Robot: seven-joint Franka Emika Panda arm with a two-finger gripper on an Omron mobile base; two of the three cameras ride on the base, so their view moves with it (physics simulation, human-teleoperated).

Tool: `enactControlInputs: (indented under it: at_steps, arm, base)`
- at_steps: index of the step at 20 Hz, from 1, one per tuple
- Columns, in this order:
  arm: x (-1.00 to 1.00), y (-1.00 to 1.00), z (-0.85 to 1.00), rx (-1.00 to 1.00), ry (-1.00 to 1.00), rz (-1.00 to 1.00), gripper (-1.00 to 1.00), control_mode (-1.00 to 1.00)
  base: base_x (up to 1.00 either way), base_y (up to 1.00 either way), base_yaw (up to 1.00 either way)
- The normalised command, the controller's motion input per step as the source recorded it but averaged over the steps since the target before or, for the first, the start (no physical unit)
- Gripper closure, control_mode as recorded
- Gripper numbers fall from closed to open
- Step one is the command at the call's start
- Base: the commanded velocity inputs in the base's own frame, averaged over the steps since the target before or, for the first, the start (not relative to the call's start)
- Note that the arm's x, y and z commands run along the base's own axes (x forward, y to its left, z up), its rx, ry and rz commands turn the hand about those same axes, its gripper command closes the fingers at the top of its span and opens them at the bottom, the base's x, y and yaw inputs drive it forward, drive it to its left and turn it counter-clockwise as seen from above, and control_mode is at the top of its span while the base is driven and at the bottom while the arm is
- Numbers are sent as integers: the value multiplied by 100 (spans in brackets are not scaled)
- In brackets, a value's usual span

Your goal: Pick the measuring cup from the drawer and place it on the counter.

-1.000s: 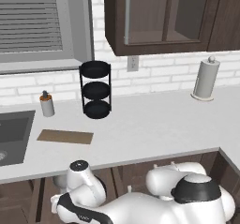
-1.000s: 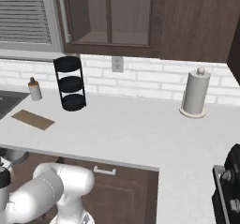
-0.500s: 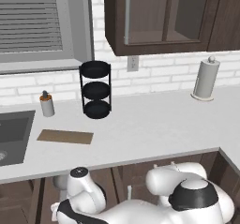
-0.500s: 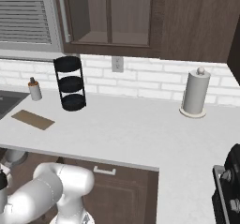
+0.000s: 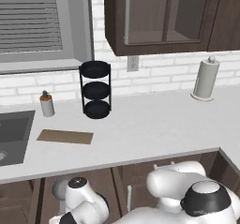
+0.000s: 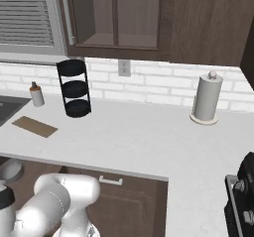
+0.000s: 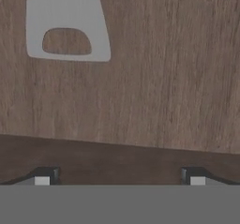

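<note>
While the arm draws back toward its base, the wide, empty pincer (image 7: 119,181) pulls the drawer further open, the measuring cup (image 7: 68,24) moving along with it; grasp pending.

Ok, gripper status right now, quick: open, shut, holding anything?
Gripper: open, holding nothing; fingertips spread wide over the drawer's wooden floor, short of the measuring cup's handle.

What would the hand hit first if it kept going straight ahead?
Probably the drawer's wooden floor; the hand points at bare wood. The cup handle lies off to the upper left, out of line. Depth is unclear.
</note>
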Motion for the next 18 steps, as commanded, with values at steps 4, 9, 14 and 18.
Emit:
enactControlInputs:
  at_steps: [4, 9, 14, 18]
  arm:
    - [-73, 0, 0, 0, 0, 0, -100, -100]
    - [-68, 0, 0, 0, 0, 0, -100, -100]
    - [-46, 0, 0, 0, 0, 0, -100, -100]
    - [-23, 0, 0, 0, 0, 0, -100, -100]
  base:
    - [0, 0, 0]
    - [0, 0, 0]
    - [0, 0, 0]
    - [0, 0, 0]
